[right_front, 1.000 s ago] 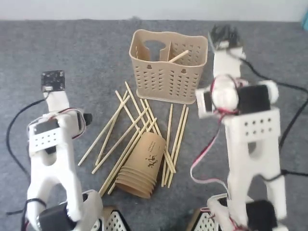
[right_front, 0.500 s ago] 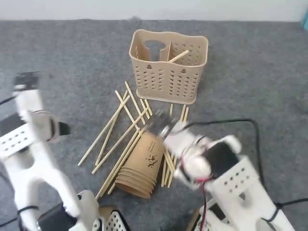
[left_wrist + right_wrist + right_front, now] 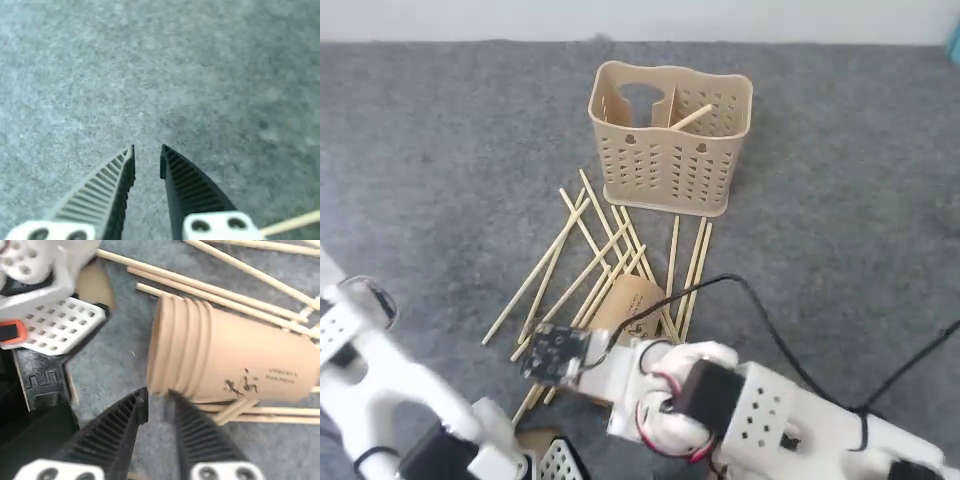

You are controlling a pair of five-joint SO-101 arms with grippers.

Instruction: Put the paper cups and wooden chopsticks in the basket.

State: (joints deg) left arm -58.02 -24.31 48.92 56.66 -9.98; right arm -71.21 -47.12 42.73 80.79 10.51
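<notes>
In the high view, the right arm (image 3: 740,415) stood one second ago upright beside the basket (image 3: 670,135). It has since swung down and across, and now it lies low over the stack of paper cups (image 3: 638,305). The left arm (image 3: 370,370) has pulled back to the 8 o'clock edge of the table. This probably means that the right arm begins the pick of the cups while the left arm makes room. The basket stands at 12 o'clock and holds one chopstick (image 3: 692,117). The stack lies on its side at about 6 o'clock from the basket, on top of the loose wooden chopsticks (image 3: 560,265), so most of the task is not done.

In the left wrist view, the left claw (image 3: 147,148) hangs over bare grey carpet (image 3: 200,65). Its jaws are a little spread, with nothing between them. One chopstick end (image 3: 292,223) lies near it, not touching.

In the right wrist view, the right claw (image 3: 157,391) is also a little spread and holds nothing. Its tips are just at the rim end of the stack of paper cups (image 3: 235,360), close to the rolled rims. Whether they touch cannot be told. The jaws look too narrow to take the rim, so a wider spread seems needed first.
</notes>
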